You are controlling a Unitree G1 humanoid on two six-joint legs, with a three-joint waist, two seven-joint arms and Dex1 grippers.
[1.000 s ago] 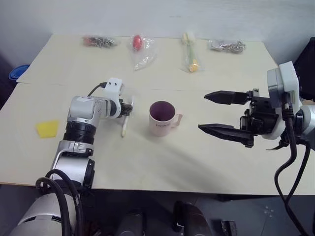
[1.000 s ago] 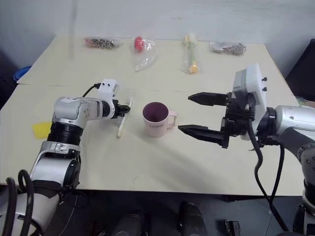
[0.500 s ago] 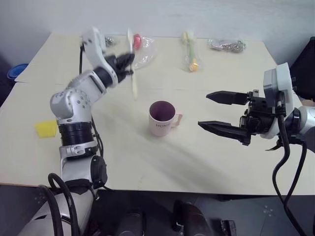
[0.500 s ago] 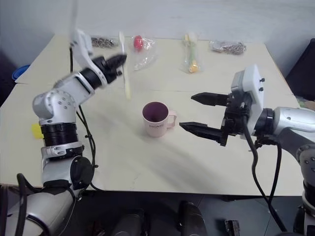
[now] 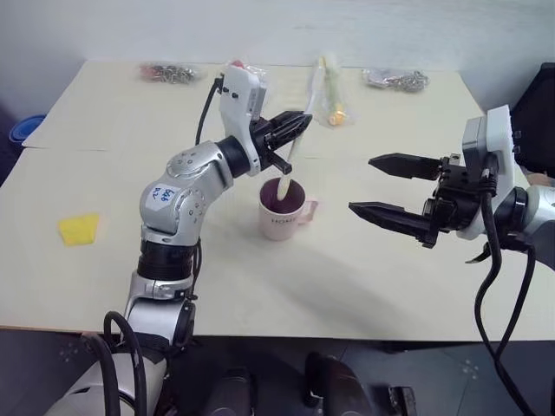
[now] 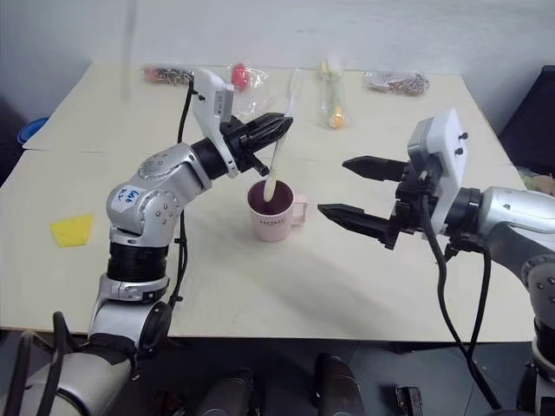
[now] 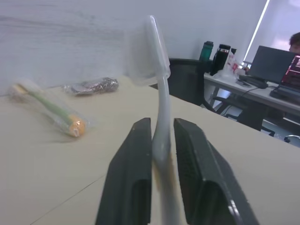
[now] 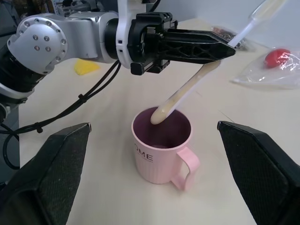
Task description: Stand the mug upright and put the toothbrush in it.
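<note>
My left claw (image 5: 299,126) is clamped on the slim white toothbrush (image 6: 277,160), handle tip just above the upright pale pink mug (image 5: 283,211) mid-tabletop (image 5: 104,286). I'd lower straight, then release. Right claw (image 5: 381,186) waits, fingers apart.

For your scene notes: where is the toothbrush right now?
The toothbrush is held in the left gripper, tilted, its lower end just over the upright mug mid-table.

Yellow cloth (image 5: 79,228), bagged items (image 5: 328,97)
</note>
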